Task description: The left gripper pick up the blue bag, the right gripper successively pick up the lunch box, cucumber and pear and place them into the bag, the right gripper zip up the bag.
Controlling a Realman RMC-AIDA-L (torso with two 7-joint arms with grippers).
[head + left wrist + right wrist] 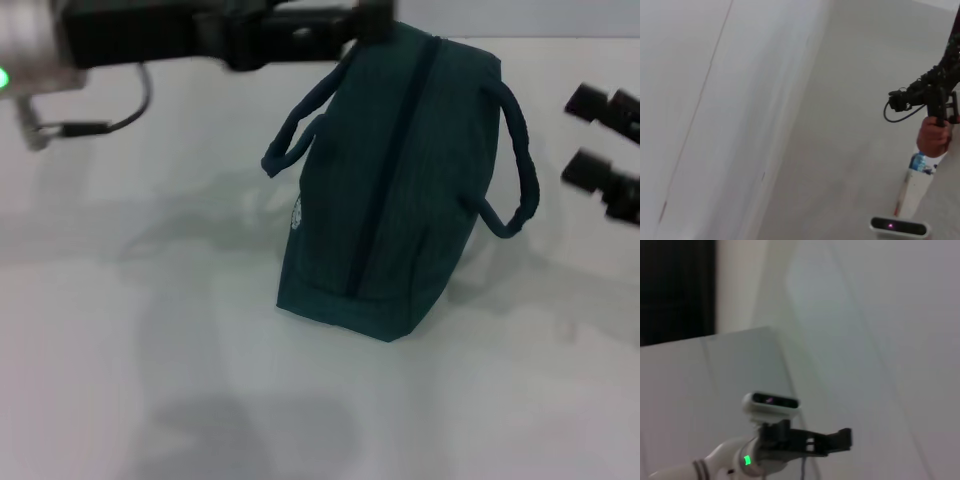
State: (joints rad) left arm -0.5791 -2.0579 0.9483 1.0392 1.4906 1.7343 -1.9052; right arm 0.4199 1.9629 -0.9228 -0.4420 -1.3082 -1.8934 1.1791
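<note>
Blue bag point(395, 190): soft fabric, zipped, sitting on desk point(150, 330); handles offering best hold. Left claw point(372, 20) hovering above; right claw point(605, 150) waiting beside; right claw open, left claw's finger state cannot be told.

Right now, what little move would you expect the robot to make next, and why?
Probably the right hand draws back, since the bag stands zipped on the table with no lunch box, cucumber or pear left outside. The left hand sits at the bag's far end.

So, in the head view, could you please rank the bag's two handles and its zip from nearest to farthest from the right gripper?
1. Right-side handle, closest to the right gripper.
2. Zip, along the blue bag's middle.
3. Left-side handle, far side, near the left gripper.
</note>
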